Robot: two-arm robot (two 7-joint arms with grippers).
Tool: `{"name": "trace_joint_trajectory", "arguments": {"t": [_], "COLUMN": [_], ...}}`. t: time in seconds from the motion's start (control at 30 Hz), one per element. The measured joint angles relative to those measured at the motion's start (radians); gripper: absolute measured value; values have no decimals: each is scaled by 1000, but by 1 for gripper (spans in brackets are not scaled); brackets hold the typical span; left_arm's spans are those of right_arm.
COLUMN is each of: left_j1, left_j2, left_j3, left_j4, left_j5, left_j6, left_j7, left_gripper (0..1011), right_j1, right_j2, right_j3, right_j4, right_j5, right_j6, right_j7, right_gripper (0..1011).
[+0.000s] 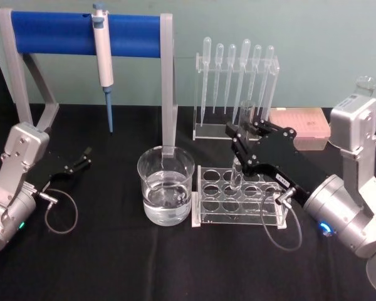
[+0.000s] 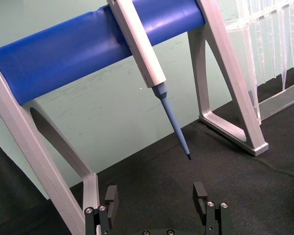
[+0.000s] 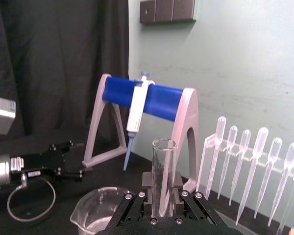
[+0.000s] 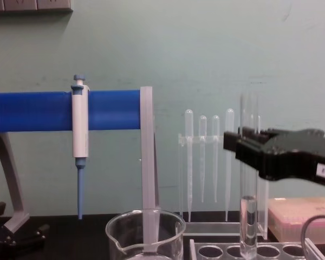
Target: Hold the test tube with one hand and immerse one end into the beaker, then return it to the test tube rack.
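Note:
The test tube stands upright, and my right gripper is shut on its upper part. Its rounded lower end sits at the holes of the clear tube rack. In the right wrist view the test tube rises between the gripper's fingers. In the chest view the right gripper holds the tube from the right. The beaker, part filled with clear liquid, stands just left of the rack; it also shows as the beaker and the beaker. My left gripper rests open at the far left, holding nothing.
A blue-barred stand with a hanging pipettor is behind the beaker. A clear holder with several plastic pipettes stands behind the rack. A pink box lies at the back right. Loose cables lie by each arm.

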Motion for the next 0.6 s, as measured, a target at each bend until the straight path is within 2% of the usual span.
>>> {"name": "trace_joint_trajectory", "arguments": {"t": [0.3,0.6], "left_j1": [0,0], "left_j2": [0,0], "left_j3": [0,0], "left_j4": [0,0], "left_j5": [0,0], "left_j6": [0,0], "left_j7": [0,0], "left_gripper": [1000,1000], "right_j1": [-1,3], "right_j2": [-18,-20], "right_j3": [-15,-32], "right_j4": [33,68], "right_j5": [-30,-72], "right_j6": [-2,3], "right_j7": [0,6], "right_gripper": [229,229]}}
